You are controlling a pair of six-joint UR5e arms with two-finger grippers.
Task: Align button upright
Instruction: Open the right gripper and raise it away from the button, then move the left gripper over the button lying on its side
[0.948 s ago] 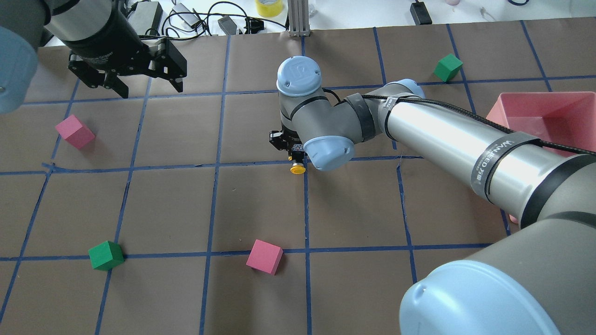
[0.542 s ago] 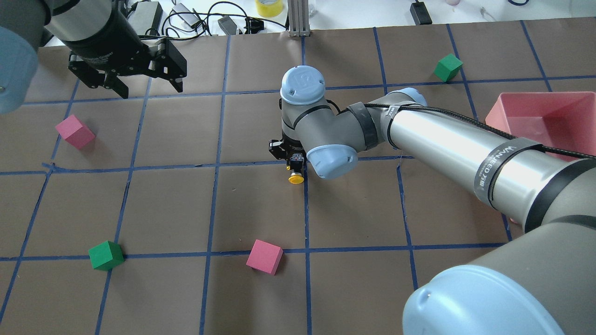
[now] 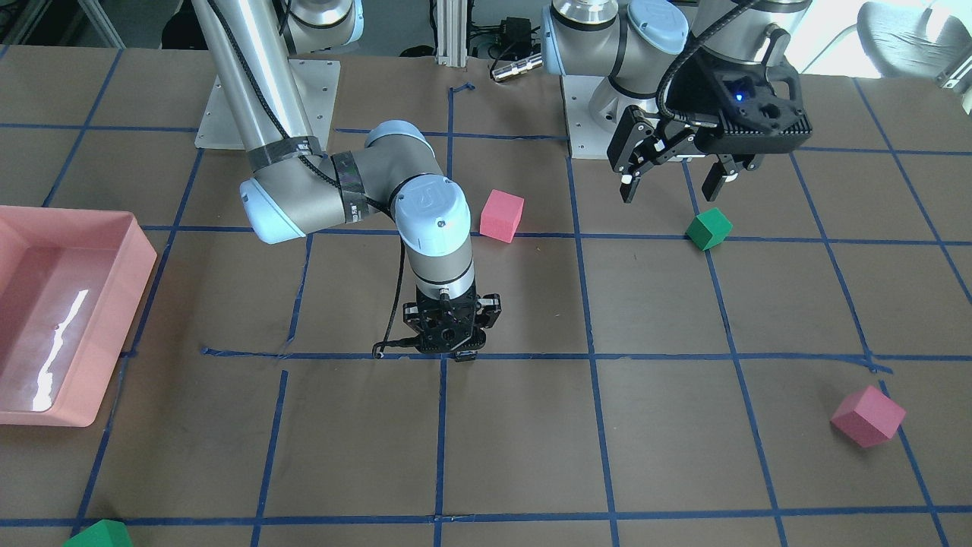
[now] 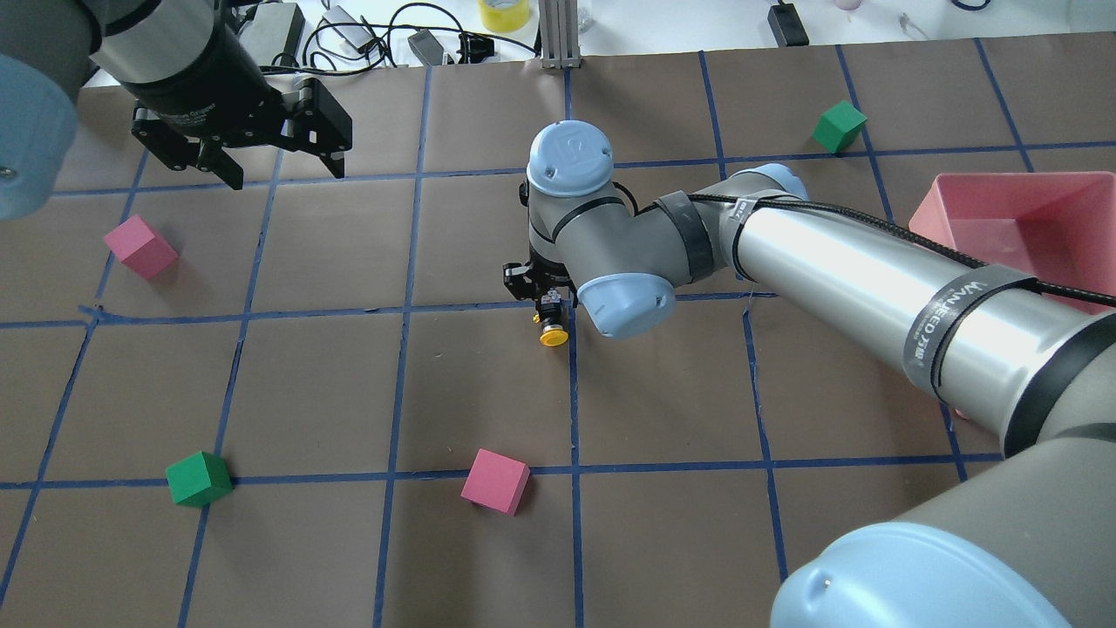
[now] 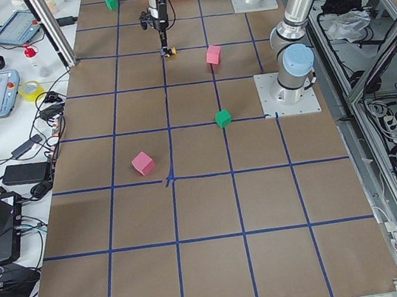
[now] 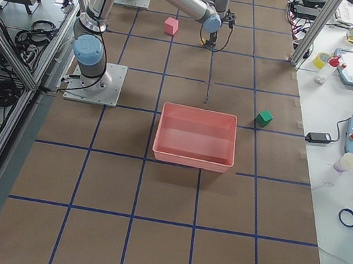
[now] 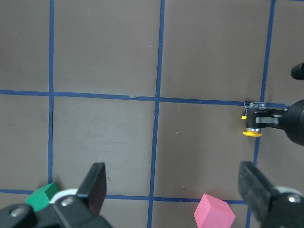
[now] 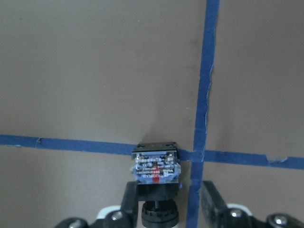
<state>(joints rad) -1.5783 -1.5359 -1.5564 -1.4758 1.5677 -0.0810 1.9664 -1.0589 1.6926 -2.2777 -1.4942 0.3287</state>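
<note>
You're mid-reorient, not done. The button [image 4: 549, 328] isn't upright yet. It sits right at the tape cross [image 8: 199, 154], with the grey base block [image 8: 156, 166] over the tape line just beside the cross and the yellow cap [image 4: 551, 337] pointing to the robot's side of it. The axis looks close to flat along the table paper [image 4: 488, 392]. I can't tell if it's resting or lifted a hair.

Your right gripper [image 3: 456, 351] points straight down over the cross, fingers half open around the black body. One pad [image 8: 130, 202] is against the button, and a wide gap shows at the other pad [image 8: 210, 199]. I read it as a release, with the fingers still opening. Your left gripper [image 4: 283, 172] hangs well away from the cross, to the robot's left, jaws spread wide, holding nothing.

Next move, my call: you finish opening the fingers and move away, leaving the button lying. A round body in flat pads can roll, so let go gently.

Writing: the strap [image 4: 946, 323] on the right forearm reads roughly "WANLEED", plus characters I can't make out. The embossed logo on the blue joint cap [image 4: 571, 150] isn't legible. The base block carries a red mark and tiny print — unreadable.
</note>
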